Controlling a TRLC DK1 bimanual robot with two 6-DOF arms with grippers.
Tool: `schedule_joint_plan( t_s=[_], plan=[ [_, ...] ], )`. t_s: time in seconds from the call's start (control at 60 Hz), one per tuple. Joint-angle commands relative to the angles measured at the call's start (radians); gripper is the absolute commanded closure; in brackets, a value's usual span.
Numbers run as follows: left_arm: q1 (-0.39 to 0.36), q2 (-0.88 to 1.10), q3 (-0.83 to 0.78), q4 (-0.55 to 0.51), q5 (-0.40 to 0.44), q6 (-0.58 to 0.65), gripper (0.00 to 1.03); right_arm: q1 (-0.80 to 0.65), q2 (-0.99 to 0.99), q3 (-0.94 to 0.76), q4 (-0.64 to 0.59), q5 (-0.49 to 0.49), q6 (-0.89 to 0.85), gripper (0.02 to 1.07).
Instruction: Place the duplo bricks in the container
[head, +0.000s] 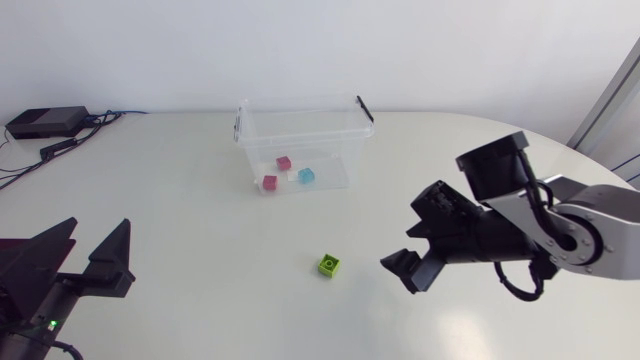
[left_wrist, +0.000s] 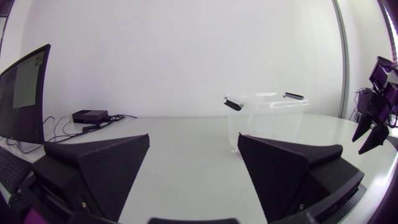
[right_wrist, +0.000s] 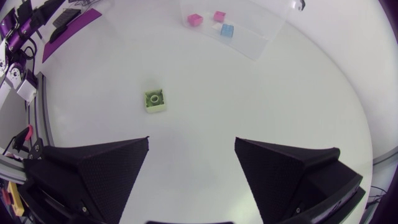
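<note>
Right tool (right_wrist: 191, 140): fingers spread, holding nothing. Green brick (right_wrist: 154, 100) on table (right_wrist: 280, 112), ahead of tool, apart from it. Container (head: 258, 150) beyond, holding pink brick (head: 269, 183), magenta brick (head: 284, 162), blue brick (head: 306, 176). Left tool (head: 97, 238): spread, well apart.

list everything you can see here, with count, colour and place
clear plastic container with black latches: one, transparent, far middle of the table
small pink duplo bricks: two, pink, inside the container
small light blue duplo brick: one, light blue, inside the container
green duplo brick: one, green, on the bare table, outside the container
flat black box with cables: one, black, far left corner
round white table: one, white
left gripper: black, open, empty
right gripper: black, open, empty, near the green brick
</note>
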Motion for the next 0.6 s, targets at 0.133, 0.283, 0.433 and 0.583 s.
schedule_joint_plan(
  t_s=[0.133, 0.283, 0.433, 0.583],
  plan=[
    [0.008, -0.012, -0.014, -0.002, -0.006, 0.011, 0.04, 0.053, 0.163, 0.067, 0.056, 0.011, -0.006, 0.07],
    [0.008, -0.012, -0.014, -0.002, -0.006, 0.011, 0.04, 0.118, 0.273, 0.096, 0.093, 0.042, -0.009, 0.07],
    [0.008, -0.012, -0.014, -0.002, -0.006, 0.011, 0.04, 0.159, 0.374, 0.156, 0.104, 0.042, -0.020, 0.07],
    [0.008, -0.012, -0.014, -0.002, -0.006, 0.011, 0.04, 0.185, 0.445, 0.217, 0.102, 0.039, -0.026, 0.07]
  ],
)
